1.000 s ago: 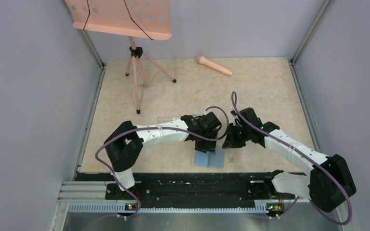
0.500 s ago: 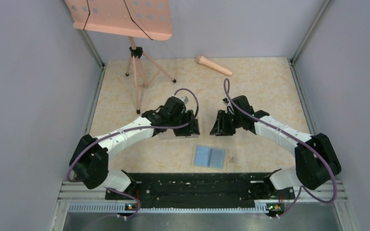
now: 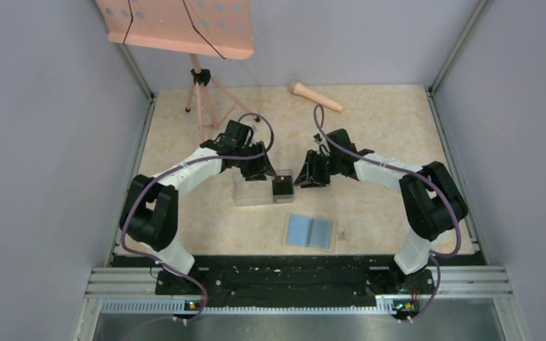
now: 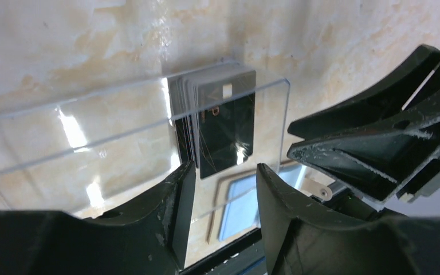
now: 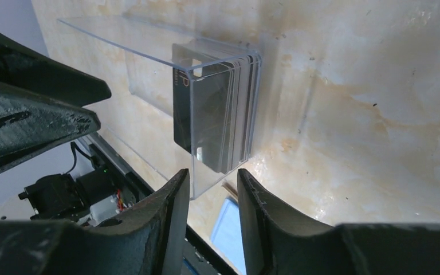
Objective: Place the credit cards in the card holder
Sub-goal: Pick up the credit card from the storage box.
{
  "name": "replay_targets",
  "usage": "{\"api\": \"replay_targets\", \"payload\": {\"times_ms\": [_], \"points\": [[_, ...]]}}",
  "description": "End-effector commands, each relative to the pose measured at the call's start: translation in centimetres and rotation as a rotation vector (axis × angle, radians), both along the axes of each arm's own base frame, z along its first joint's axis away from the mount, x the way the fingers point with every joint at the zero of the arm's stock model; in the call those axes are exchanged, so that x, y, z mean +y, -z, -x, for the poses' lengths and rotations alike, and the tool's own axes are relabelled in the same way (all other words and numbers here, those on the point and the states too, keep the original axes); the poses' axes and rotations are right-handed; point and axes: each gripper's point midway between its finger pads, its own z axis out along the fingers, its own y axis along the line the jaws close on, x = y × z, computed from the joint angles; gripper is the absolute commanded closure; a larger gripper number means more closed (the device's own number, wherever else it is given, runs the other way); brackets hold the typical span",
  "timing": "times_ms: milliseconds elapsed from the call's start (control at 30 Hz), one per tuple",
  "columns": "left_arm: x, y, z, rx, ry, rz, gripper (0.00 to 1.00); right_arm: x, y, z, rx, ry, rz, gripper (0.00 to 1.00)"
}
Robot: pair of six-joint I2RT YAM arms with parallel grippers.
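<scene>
Near the middle of the table (image 3: 384, 128), a stack of credit cards (image 3: 281, 187) stands on edge at the right end of a clear plastic box (image 3: 249, 192). Our card holder (image 3: 310, 231) lies open, blue inside up, on the near side and apart from the box; we see no card in it. Our left gripper (image 4: 220, 172) hangs over the box by the cards, fingers spread, empty. Our right gripper (image 5: 213, 177) faces the box's right end, fingers slightly parted, empty. We judge the first card is being reached for; next, one gripper must pinch a single card from the stack
</scene>
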Motion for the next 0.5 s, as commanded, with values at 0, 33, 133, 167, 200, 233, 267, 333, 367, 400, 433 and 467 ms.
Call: {"api": "replay_targets", "payload": {"times_ms": [0,33,133,167,200,233,267,333,367,400,433,467], "points": [[-0.3,1.2,-1.0,0.02,0.05,-0.059,0.53,1.3,-0.8,-1.3,-0.011,-0.01,-0.055,0.67],[-0.3,1.7,-1.1,0.028,0.053,-0.068,0.55,1.4,-0.7,-1.2,-0.005,-0.015,-0.061,0.7],[-0.3,3.1,-1.3,0.059,0.051,-0.114,0.56,1.9,-0.6,-0.9,0.002,-0.028,-0.072,0.73],[-0.2,3.6,-1.3,0.069,0.05,-0.133,0.56,2.1,-0.6,-0.8,0.002,-0.03,-0.076,0.74],[-0.3,3.9,-1.2,0.076,0.055,-0.148,0.56,2.2,-0.6,-0.8,0.003,-0.032,-0.08,0.75],[-0.5,4.2,-1.1,0.081,0.061,-0.157,0.57,2.4,-0.7,-0.7,0.002,-0.036,-0.084,0.76],[-0.7,4.5,-1.1,0.086,0.068,-0.164,0.57,2.5,-0.7,-0.6,0.001,-0.04,-0.089,0.76],[-1.3,5.0,-0.8,0.094,0.086,-0.17,0.57,2.8,-0.8,-0.6,0.002,-0.044,-0.093,0.77],[-1.7,5.1,-0.7,0.095,0.097,-0.168,0.59,2.8,-0.8,-0.5,0.003,-0.045,-0.095,0.77],[-2.2,5.1,-0.6,0.095,0.107,-0.164,0.6,2.9,-0.8,-0.5,0.003,-0.048,-0.096,0.77],[-2.6,5.2,-0.5,0.097,0.118,-0.16,0.64,3.0,-0.9,-0.5,0.003,-0.049,-0.099,0.77],[-3.0,5.3,-0.3,0.098,0.13,-0.153,0.7,3.0,-0.8,-0.4,0.008,-0.051,-0.099,0.78]]}}
